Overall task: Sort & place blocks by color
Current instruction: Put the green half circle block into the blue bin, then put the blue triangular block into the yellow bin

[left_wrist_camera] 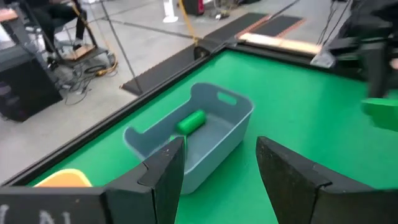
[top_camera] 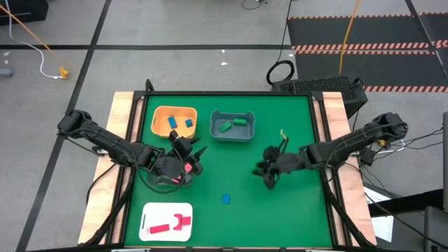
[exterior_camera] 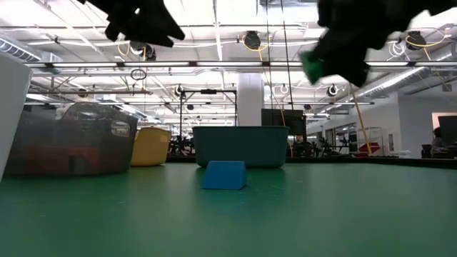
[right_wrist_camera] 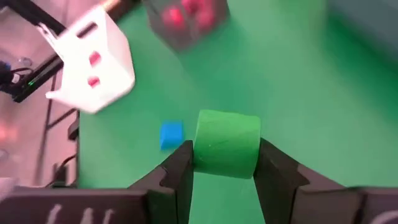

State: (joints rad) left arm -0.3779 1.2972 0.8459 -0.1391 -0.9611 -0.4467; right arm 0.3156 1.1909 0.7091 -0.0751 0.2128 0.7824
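Green felt covers the surface (top_camera: 294, 210) in the high view. Behind the left tool (top_camera: 187, 155) sit an orange plastic bin (top_camera: 160, 115) holding two small blue blocks (top_camera: 172, 122) and a grey plastic bin (top_camera: 215, 133) holding two green blocks (top_camera: 225, 127). A white deep bin (top_camera: 148, 213) with red bar-shaped blocks (top_camera: 160, 228) lies nearer the front. One loose blue cube (top_camera: 226, 199) rests between the two tools, toward the front edge. The right tool (top_camera: 269, 170) hangs over the middle.

Low view: the blue cube (exterior_camera: 223, 175) sits alone on the felt, grey bin (exterior_camera: 239, 146) behind it; a green piece (exterior_camera: 313, 67) rides high in the right tool.

Left wrist view: the left tool (left_wrist_camera: 221, 165) is spread and empty, with the grey bin (left_wrist_camera: 239, 127) just ahead of it.

Right wrist view: the right tool (right_wrist_camera: 225, 163) is clenched on a chunky green block (right_wrist_camera: 227, 143), and the blue cube (right_wrist_camera: 171, 134) lies beyond and below it.

Judging by this, most sorting is done; the held green block likely belongs in the grey bin, and the blue cube remains for the orange one.
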